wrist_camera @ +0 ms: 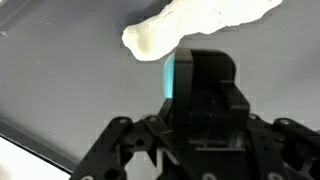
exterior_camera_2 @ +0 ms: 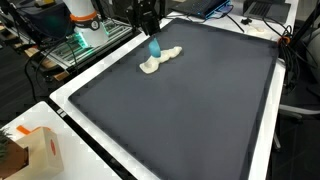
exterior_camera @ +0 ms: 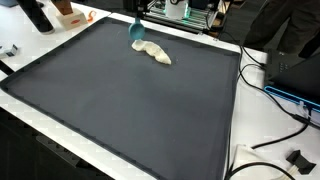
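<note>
A light-blue object (exterior_camera: 137, 29) hangs just above the dark mat (exterior_camera: 130, 100) at its far side, and my gripper (exterior_camera: 138, 12) is shut on it from above. In the wrist view only a strip of the blue object (wrist_camera: 168, 76) shows beside a black finger (wrist_camera: 205, 72) of the gripper (wrist_camera: 185, 72). A cream, elongated soft lump (exterior_camera: 154, 52) lies flat on the mat right next to the blue object. In an exterior view the blue object (exterior_camera_2: 155, 46) sits at the end of the cream lump (exterior_camera_2: 160, 60), under the gripper (exterior_camera_2: 150, 22). I cannot tell whether they touch.
The mat (exterior_camera_2: 190, 110) covers a white table (exterior_camera_2: 80, 125). An orange-and-white box (exterior_camera_2: 38, 150) stands at one corner. Electronics with green lights (exterior_camera_2: 85, 38) sit behind the gripper. Cables (exterior_camera: 275, 95) and a black plug (exterior_camera: 297, 158) lie off the mat's edge.
</note>
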Motion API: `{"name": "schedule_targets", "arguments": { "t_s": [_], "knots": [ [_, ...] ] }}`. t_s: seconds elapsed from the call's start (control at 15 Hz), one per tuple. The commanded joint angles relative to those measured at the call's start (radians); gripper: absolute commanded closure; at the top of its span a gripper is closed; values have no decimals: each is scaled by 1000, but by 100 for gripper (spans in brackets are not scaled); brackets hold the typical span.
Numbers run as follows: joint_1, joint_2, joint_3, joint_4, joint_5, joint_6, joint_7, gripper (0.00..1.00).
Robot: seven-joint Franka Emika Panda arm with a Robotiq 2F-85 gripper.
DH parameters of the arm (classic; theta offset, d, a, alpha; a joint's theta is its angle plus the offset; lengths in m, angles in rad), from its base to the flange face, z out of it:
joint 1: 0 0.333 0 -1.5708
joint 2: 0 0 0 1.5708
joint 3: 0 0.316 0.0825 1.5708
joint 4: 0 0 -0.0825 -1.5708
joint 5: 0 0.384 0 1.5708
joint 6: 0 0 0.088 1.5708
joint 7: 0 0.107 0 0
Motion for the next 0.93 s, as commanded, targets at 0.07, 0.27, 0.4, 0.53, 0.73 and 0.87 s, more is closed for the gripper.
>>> {"name": "schedule_targets", "arguments": {
  "t_s": [0.07, 0.27, 0.4, 0.53, 0.73, 0.87],
  "knots": [
    [35, -91, -2, 24, 18, -165, 8, 75],
    [53, -116, -4, 53, 27, -262, 6, 75],
    [63, -127, -1, 66, 26, -303, 5, 75],
    [76, -136, 1, 78, 27, -334, 0, 75],
    [88, -149, 11, 85, 17, -360, 8, 75],
    [80, -125, 9, 89, 5, -329, 3, 50]
  ]
}}
